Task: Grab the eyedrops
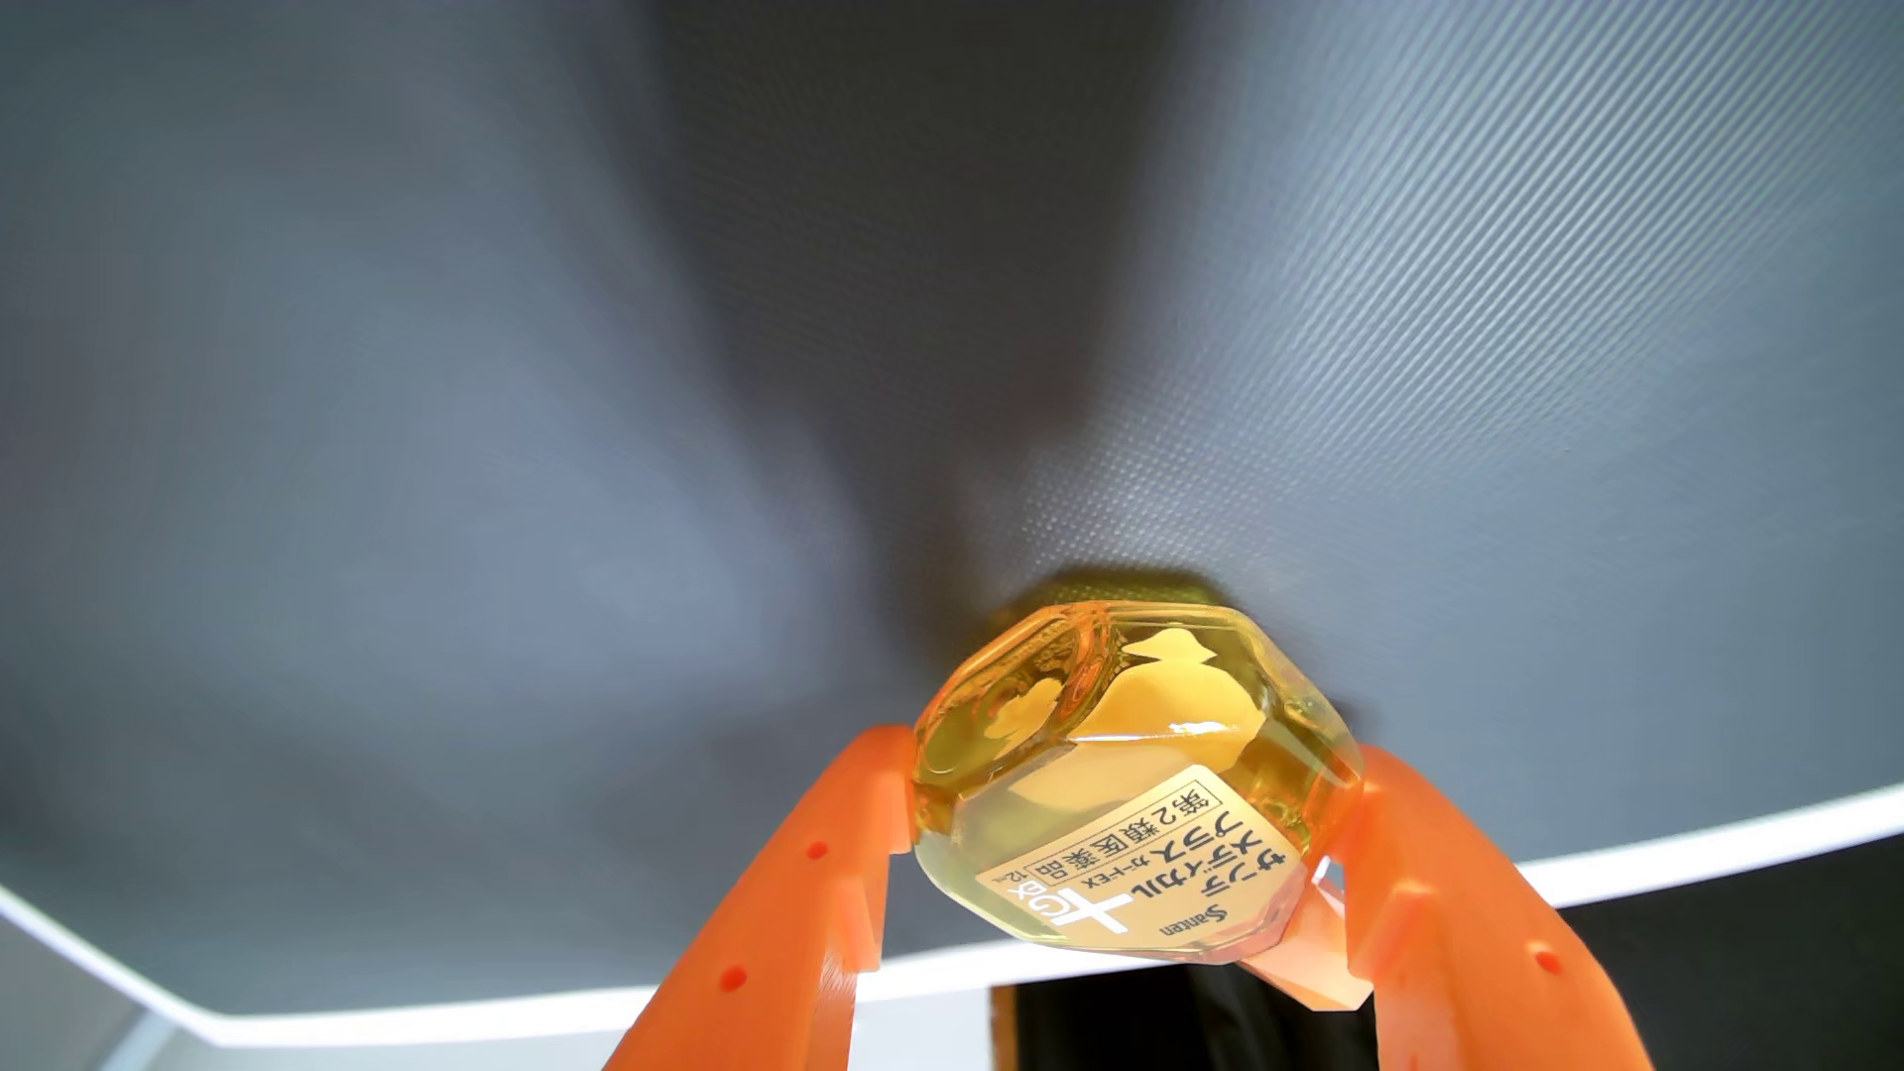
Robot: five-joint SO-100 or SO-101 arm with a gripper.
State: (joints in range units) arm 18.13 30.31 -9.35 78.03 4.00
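Tool point(1133, 824): orange plastic, two fingers point(814, 875) rising from the lower edge of the wrist view, clamped on the eyedrops point(1123, 793) between their tips. Eyedrops: faceted clear bottle, yellow liquid, cream printed label. Tabletop point(515, 412): grey woven-textured mat, white rim, beyond the tool.

In the wrist view, the grey mat point(515, 360) lies bare ahead and to both sides of the end effector point(1133, 767), leaving open room. The eyedrop bottle point(1123, 783) fills the gap between the orange fingers point(793, 886), touching both.
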